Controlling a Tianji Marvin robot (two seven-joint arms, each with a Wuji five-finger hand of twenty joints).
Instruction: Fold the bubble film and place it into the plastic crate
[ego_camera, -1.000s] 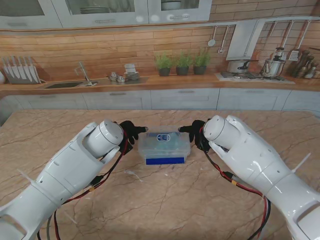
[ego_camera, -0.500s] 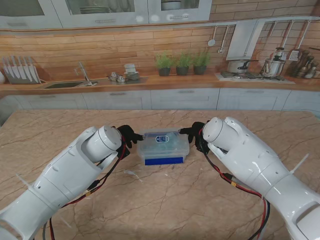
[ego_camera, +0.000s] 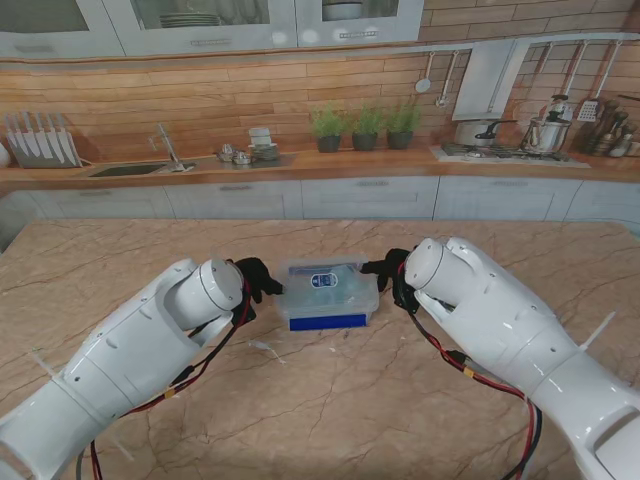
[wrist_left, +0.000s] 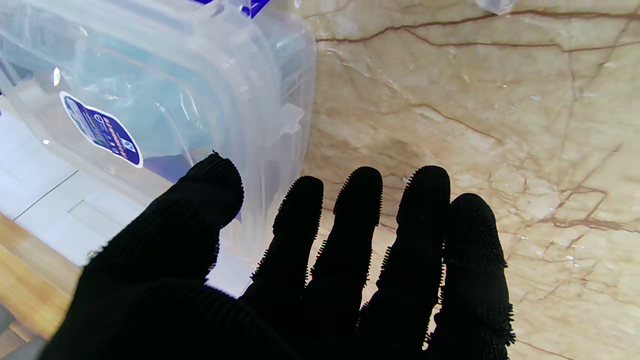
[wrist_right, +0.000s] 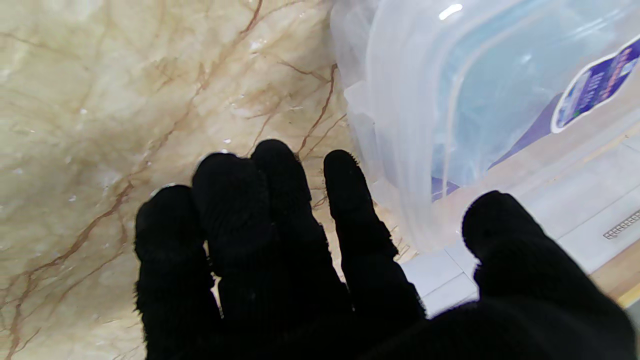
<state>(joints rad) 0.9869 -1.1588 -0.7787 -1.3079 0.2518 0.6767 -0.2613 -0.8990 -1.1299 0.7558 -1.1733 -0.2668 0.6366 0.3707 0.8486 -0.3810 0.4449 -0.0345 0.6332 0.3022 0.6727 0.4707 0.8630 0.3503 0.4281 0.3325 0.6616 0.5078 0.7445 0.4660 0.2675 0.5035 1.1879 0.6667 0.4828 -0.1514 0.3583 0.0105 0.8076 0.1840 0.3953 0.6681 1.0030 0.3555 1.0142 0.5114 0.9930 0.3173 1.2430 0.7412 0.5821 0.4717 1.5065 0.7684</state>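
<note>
The clear plastic crate (ego_camera: 328, 292) stands on the marble table with its lid on, a blue label on top and a blue base. Pale bluish bubble film (wrist_left: 165, 115) shows through the lid. My left hand (ego_camera: 256, 278) is at the crate's left end, open, fingers spread, thumb (wrist_left: 200, 210) by the lid's rim. At the right end my right hand (ego_camera: 389, 270) is open too, its thumb (wrist_right: 505, 235) close to the crate (wrist_right: 475, 100) wall. Neither hand holds anything. The crate (wrist_left: 150, 100) fills part of the left wrist view.
A small clear scrap (ego_camera: 262, 347) lies on the marble table (ego_camera: 330, 400) nearer to me than the crate, on its left. Behind the table's far edge runs a kitchen counter backdrop (ego_camera: 300, 170). My two forearms flank the crate.
The left forearm has sunk a little and drawn nearer to me. Both hands stay at the crate's ends. The crate has hardly moved.
</note>
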